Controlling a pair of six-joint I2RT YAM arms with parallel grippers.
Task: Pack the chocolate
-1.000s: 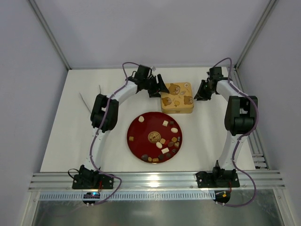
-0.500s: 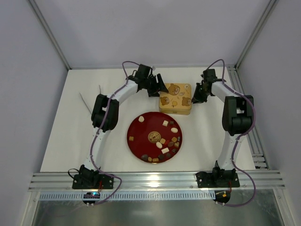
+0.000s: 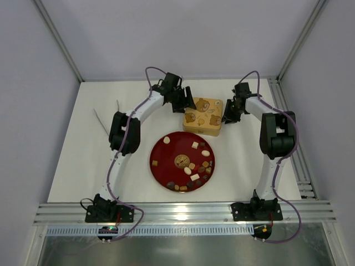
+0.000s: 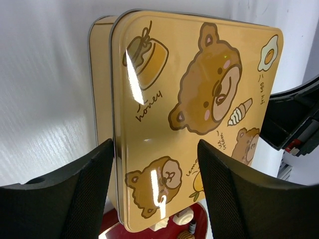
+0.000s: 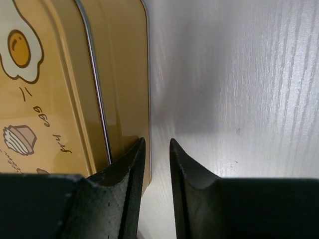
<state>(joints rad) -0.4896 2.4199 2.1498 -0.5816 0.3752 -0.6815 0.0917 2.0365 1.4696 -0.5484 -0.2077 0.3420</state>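
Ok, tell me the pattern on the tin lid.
Gold lid with brown cartoon bears, a honey pot and a fried egg; clearest in the left wrist view.

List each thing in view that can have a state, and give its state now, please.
Tin: lid on, closed, between both hands.
Lid: sits on the tin, not lifted.
Plate: holds all the chocolate.
Chocolate: loose on the plate, none packed.
Left hand: open, at the tin's left side.
Right hand: nearly shut, empty, at the tin's right side.

Tin lid (image 4: 194,119): "honey" under honey jar drawing; "fry egg" beside fried egg drawing; smaller lettering near bears unreadable.
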